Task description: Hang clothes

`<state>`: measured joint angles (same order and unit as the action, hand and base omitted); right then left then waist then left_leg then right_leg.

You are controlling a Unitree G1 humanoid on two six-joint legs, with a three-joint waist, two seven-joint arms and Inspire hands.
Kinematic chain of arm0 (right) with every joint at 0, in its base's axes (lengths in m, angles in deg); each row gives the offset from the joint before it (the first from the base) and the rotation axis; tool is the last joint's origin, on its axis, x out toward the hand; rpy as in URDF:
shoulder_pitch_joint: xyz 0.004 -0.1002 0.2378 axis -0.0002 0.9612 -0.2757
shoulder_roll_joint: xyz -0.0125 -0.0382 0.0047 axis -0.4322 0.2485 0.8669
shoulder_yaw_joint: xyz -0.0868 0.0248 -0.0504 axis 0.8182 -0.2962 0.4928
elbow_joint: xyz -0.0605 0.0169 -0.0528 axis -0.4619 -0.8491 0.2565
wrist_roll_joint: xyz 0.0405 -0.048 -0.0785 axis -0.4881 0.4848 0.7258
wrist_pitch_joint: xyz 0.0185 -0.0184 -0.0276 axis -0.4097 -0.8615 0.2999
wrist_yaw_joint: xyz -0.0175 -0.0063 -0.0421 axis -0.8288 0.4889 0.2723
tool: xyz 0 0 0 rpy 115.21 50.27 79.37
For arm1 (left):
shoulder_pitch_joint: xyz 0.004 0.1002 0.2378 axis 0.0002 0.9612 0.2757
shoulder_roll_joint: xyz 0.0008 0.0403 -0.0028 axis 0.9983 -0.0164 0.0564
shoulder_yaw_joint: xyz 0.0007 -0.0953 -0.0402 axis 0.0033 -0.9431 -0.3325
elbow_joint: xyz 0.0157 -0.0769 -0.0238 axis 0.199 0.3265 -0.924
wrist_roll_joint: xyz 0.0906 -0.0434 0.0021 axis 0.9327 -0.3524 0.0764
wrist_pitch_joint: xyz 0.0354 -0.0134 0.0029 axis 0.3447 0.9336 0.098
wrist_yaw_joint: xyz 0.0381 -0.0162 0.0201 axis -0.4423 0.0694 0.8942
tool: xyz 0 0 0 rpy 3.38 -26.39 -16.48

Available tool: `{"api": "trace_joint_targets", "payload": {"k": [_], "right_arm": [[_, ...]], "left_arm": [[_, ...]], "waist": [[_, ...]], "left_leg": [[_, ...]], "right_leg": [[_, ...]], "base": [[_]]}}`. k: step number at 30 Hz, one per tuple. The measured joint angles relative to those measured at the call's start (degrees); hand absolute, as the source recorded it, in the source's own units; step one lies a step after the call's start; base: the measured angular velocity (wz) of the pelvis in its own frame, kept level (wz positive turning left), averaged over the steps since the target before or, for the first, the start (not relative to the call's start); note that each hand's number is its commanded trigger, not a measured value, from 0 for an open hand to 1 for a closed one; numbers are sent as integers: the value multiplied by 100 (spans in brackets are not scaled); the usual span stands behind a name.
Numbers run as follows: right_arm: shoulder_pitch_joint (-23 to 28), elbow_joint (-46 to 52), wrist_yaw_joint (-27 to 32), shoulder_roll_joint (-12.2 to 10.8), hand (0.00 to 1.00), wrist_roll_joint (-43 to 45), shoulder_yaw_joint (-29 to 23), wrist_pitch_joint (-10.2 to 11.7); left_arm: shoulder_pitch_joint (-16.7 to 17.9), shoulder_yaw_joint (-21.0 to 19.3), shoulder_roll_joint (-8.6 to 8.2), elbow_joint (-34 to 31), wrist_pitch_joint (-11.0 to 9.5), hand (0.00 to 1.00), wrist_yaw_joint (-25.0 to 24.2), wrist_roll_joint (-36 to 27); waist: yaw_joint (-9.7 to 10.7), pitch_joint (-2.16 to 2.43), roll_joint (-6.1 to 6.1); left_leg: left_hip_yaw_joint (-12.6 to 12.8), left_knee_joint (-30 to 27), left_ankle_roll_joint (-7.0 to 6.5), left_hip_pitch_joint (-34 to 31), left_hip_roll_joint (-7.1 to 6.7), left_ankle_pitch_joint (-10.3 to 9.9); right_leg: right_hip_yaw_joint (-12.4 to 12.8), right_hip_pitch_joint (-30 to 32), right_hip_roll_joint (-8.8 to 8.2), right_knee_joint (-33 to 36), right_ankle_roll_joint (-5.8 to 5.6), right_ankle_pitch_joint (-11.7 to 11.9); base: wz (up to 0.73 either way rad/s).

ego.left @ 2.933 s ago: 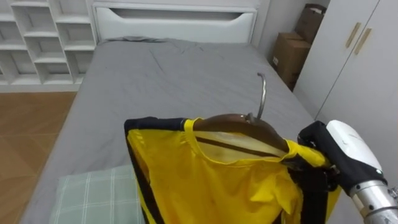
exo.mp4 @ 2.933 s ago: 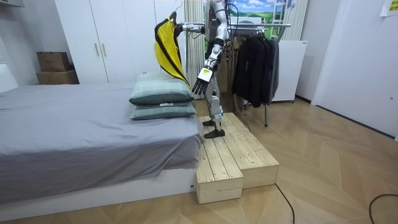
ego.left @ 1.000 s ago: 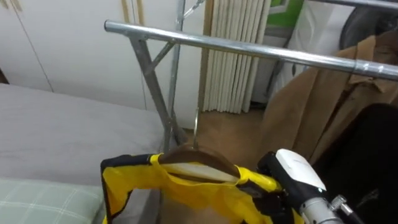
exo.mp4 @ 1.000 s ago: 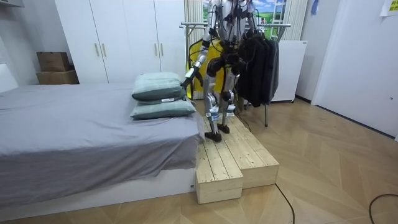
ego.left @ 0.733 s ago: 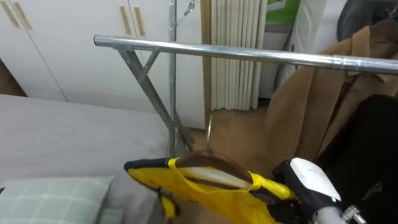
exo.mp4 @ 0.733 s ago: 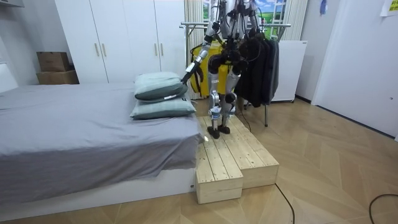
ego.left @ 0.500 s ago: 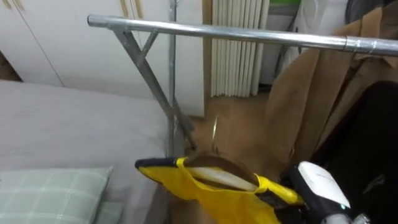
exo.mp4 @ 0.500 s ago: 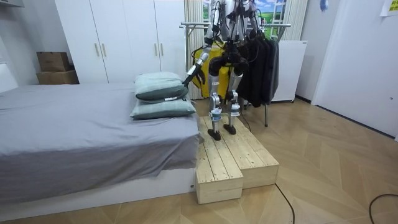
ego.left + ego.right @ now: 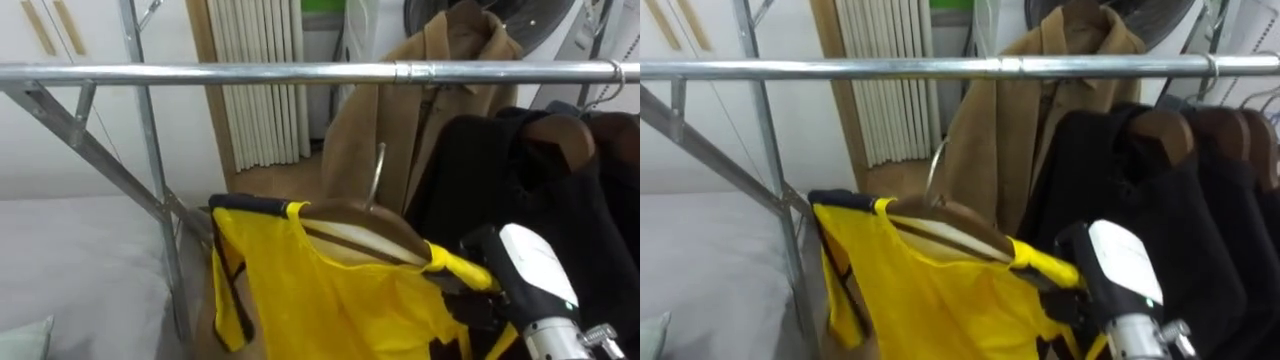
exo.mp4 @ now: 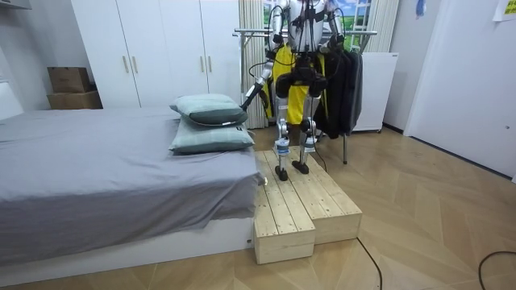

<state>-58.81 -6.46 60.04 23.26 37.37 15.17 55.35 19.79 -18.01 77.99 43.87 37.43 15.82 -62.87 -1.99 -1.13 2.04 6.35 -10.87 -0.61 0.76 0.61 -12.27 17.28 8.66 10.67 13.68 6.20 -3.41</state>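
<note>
A yellow garment (image 9: pixel 320 290) with black trim hangs on a wooden hanger (image 9: pixel 355 222), whose metal hook (image 9: pixel 377 172) points up. My right hand (image 9: pixel 487 297) is shut on the hanger's right end, partly covered by the yellow cloth. The hook's tip is well below the metal rail (image 9: pixel 250 73) of the clothes rack and apart from it. In the room view I stand on the wooden platform (image 10: pixel 300 201), facing the rack with the yellow garment (image 10: pixel 282 68) held in front of me. My left hand (image 10: pixel 245 102) hangs low toward the pillows.
On the rail's right part hang several black garments, with a brown coat (image 9: pixel 400 130) behind the rail. The rack's slanted leg (image 9: pixel 100 165) is at left. A bed (image 10: pixel 97 173) with two pillows (image 10: pixel 211 113) lies left of the platform, with white wardrobes (image 10: pixel 161 48) behind.
I have turned on the platform from the bed to face the rack, carrying the hanger along. The eye view has swung right along the rail. The garment is now closer to the rail.
</note>
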Motion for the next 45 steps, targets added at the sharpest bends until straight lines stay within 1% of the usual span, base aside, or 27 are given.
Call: {"api": "trace_joint_targets", "payload": {"k": [2, 9, 13, 14, 18, 22, 24, 29, 32, 34, 37, 40, 45], "right_arm": [[0, 166, 5, 0, 100, 39, 0, -91], [0, 406, 56, 0, 100, 152, -1, -98], [-3, 473, 55, 0, 100, 203, 3, -101], [-3, 498, 55, 0, 100, 240, 11, -112], [-4, 536, 55, 3, 100, 279, 12, -209], [-34, 537, 55, 3, 100, 396, 12, -212], [-77, 538, 55, 3, 100, 456, 12, -212], [-368, 560, 63, 42, 100, 436, 14, -208], [-461, 578, 157, 48, 100, 425, 14, -198], [-465, 578, 211, 48, 100, 411, 14, -197], [-465, 578, 245, 48, 100, 387, 14, -184], [-466, 578, 245, 48, 100, 387, 14, -182], [-559, 578, 244, 59, 100, 390, 35, -170]], "left_arm": [[-6, 0, 0, -4, 0, 0, 8, 0], [-49, 0, 0, -11, -1, 0, 17, 0], [-63, 3, -17, -145, -4, 0, 16, 1], [-66, 7, -24, -145, -6, 0, 16, 1], [-67, 21, -24, -145, -8, 0, 13, 1], [-66, 43, -24, -143, -8, 0, 9, 2], [-66, 50, -24, -142, -11, 0, 3, 9], [-66, 62, -22, -118, -52, 0, -45, 8], [-66, 62, -13, -118, -89, 0, -108, 8], [-66, 62, -10, -119, -99, 0, -114, 8], [-66, 62, -2, -112, -142, 0, -117, 8], [-66, 63, 10, -20, -241, 0, -156, 8], [-67, 128, 41, 16, -258, 0, -255, 8]], "waist": [[1, 1, -2], [9, 5, -13], [7, 9, -19], [6, 12, -21], [1, 13, -20], [-5, 19, -10], [-9, 25, -1], [-12, 38, 22], [-12, 45, 37], [-11, 54, 56], [-12, 55, 81], [-13, 57, 96], [-13, 55, 103]], "left_leg": [[17, -12, 22, 0, 19, -14], [88, -54, 65, -8, 71, -42], [95, -56, 70, -8, 79, -44], [106, -56, 70, -5, 79, -44], [109, -82, 70, -3, 81, -42], [108, -89, 70, -8, 80, -41], [109, -91, 71, -16, 78, -41], [99, -119, 71, -24, 74, -40], [64, -166, 71, -53, 71, -40], [28, -184, 71, -62, 68, -40], [-3, -184, 71, -53, 64, -40], [-5, -184, 71, -52, 61, -41], [-21, -184, 70, -38, 57, -40]], "right_leg": [[36, -13, 25, -8, 18, 11], [86, -44, 85, -12, 25, 17], [97, -48, 95, -14, 37, 24], [118, -50, 101, -14, 76, 49], [140, -62, 108, -16, 82, 58], [140, -54, 108, -10, 69, 50], [140, -42, 108, 2, 14, 19], [131, -49, 102, 11, 8, 23], [99, -53, 89, 6, 8, 23], [67, -62, 78, 0, 8, 22], [49, -78, 71, -9, 7, 22], [41, -85, 66, -9, 4, 23], [23, -97, 59, -7, 1, 24]], "base": [[-7], [-5], [-1], [-6], [-3], [0], [0], [0], [6], [9], [4], [0], [0]]}}
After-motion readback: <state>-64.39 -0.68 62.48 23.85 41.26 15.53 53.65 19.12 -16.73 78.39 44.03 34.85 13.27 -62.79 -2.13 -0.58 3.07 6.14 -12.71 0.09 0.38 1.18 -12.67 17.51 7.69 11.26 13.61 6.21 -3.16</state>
